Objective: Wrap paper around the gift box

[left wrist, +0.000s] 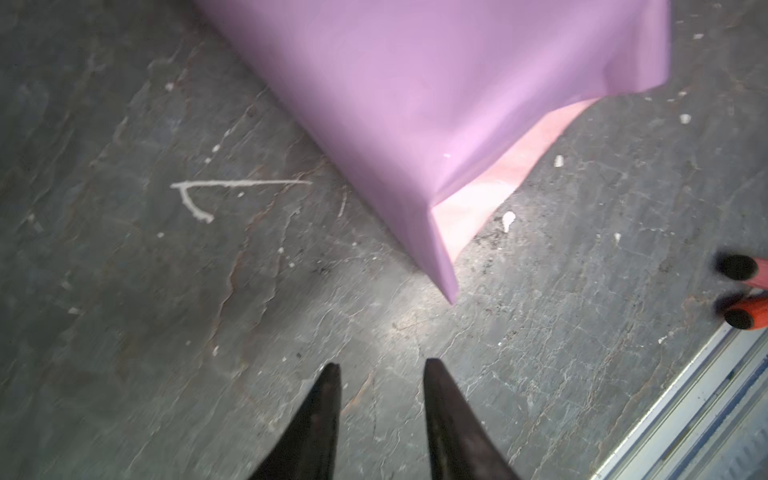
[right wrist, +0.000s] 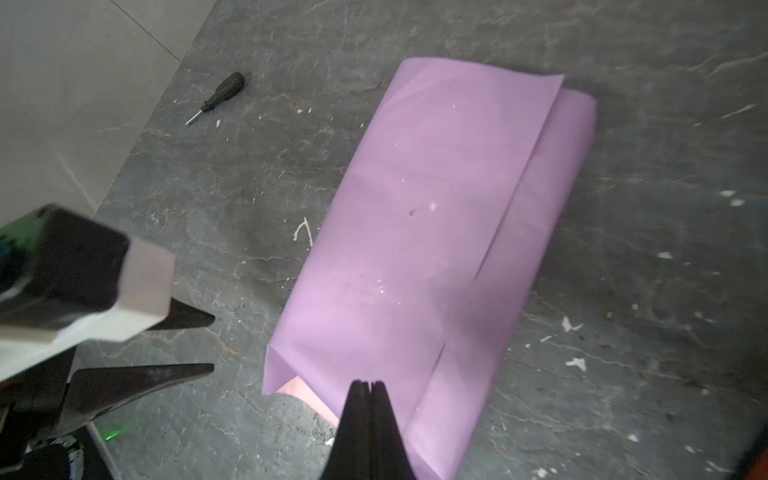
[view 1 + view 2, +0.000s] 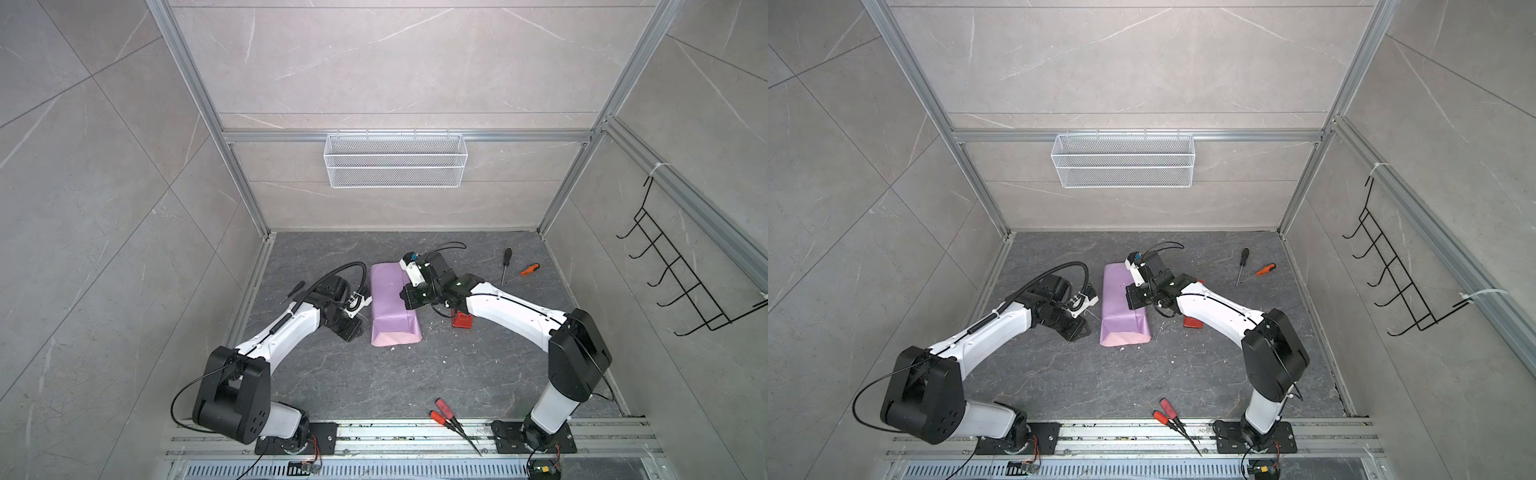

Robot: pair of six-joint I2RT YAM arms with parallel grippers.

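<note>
The paper point(image 3: 390, 303) point(image 3: 1119, 307) lies folded into a long lilac tube on the dark floor. Its pale pink inside shows at the open near end point(image 1: 478, 208). The gift box is hidden. My left gripper point(image 1: 380, 365) point(image 3: 351, 332) is open just left of the tube's near corner, with only bare floor between its fingers. It also shows in the right wrist view point(image 2: 212, 343). My right gripper point(image 2: 368, 384) point(image 3: 408, 296) is shut above the lilac top by the overlapping seam. Nothing shows between its jaws, and I cannot tell if the tips touch the paper.
A red tape dispenser point(image 3: 462, 321) sits under the right forearm. A black screwdriver point(image 3: 506, 264) and an orange one point(image 3: 530, 270) lie at the back right. Another black screwdriver point(image 2: 220, 95) lies left of the tube. Red-handled pliers point(image 3: 446, 413) rest by the front rail. A wire basket point(image 3: 395, 160) hangs on the back wall.
</note>
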